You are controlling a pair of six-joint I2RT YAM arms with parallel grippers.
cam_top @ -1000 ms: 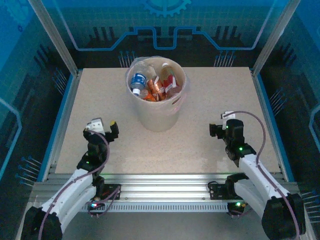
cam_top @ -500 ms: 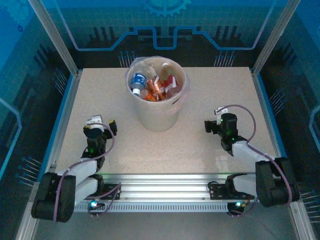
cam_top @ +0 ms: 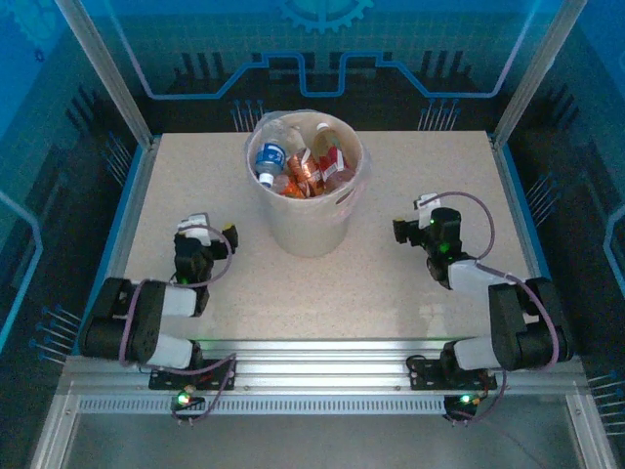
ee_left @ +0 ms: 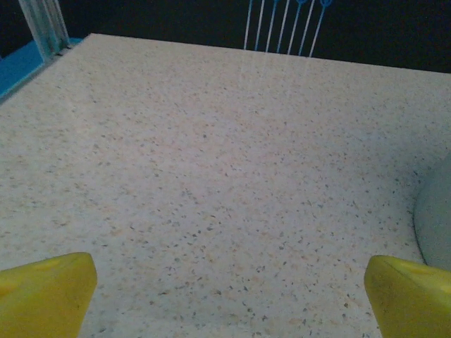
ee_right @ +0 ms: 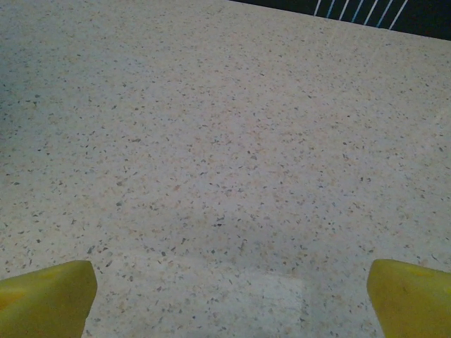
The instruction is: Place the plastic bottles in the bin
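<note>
- You have the bin (cam_top: 311, 223) standing upright on the table (cam_top: 439, 176), toward the far side and roughly midway between the two arms.
- The plastic bottles (cam_top: 301, 166) lie piled inside the bin. Blue, orange and red labels can be made out among them.
- Your left gripper (cam_top: 211, 240) sits low over the table, to the left of the bin and apart from it. In the left wrist view its yellow fingertips (ee_left: 46, 292) are spread wide, with speckled tabletop between them.
- Your right gripper (cam_top: 408, 231) sits low to the right of the bin, also apart from it. Its fingertips (ee_right: 412, 299) are likewise spread wide over tabletop.
- Both arms are folded close to their bases.
</note>
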